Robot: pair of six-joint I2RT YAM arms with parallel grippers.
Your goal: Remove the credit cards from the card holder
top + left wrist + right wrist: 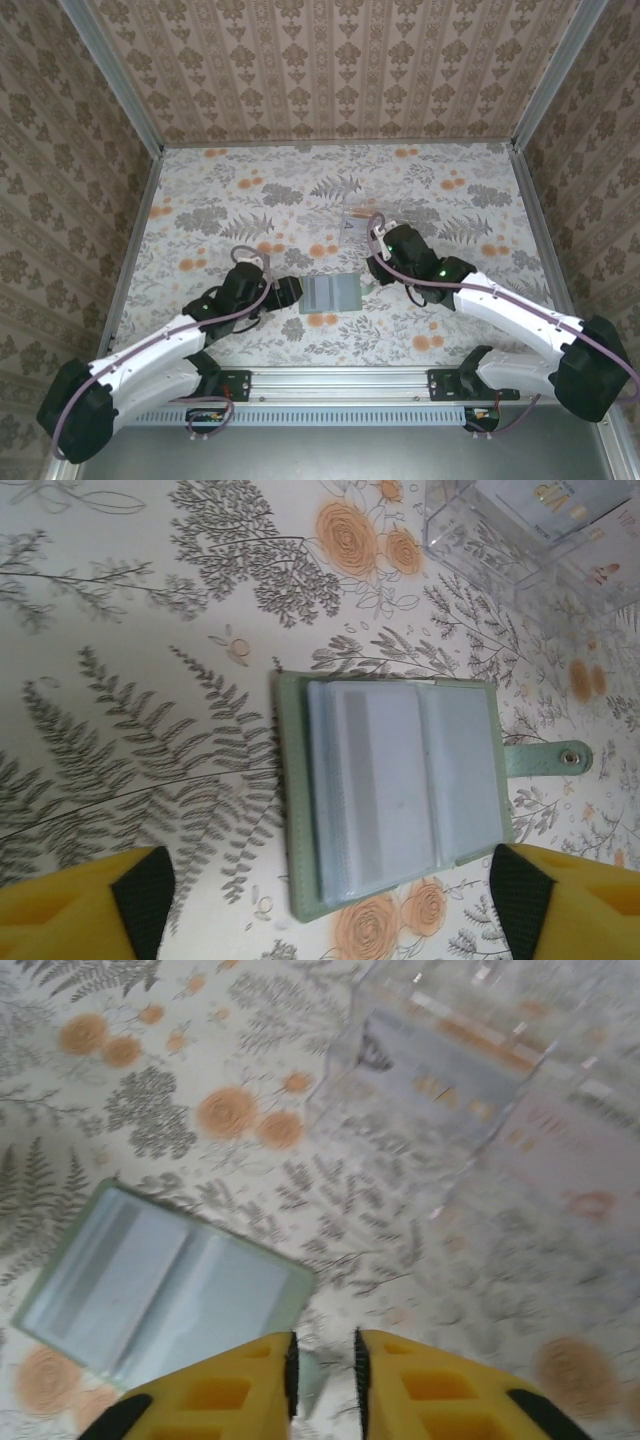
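Observation:
The card holder (333,293) lies open and flat on the floral table, grey-green with blue-grey panels (400,780). Its snap tab (548,759) sticks out to the right. A pale card with a darker stripe (375,780) shows in its left panel. My left gripper (330,900) is wide open just above the holder's near edge, and sits at the holder's left side (292,291). My right gripper (323,1370) hovers at the holder's right corner (160,1290), jaws a narrow gap apart, with the green tab's tip showing between them. Pale cards (440,1075) lie in the clear tray.
The clear plastic tray (365,225) stands just beyond the holder, close to the right arm's wrist. Its transparent walls (480,540) rise at the top right of the left wrist view. Metal rails and patterned walls fence the table.

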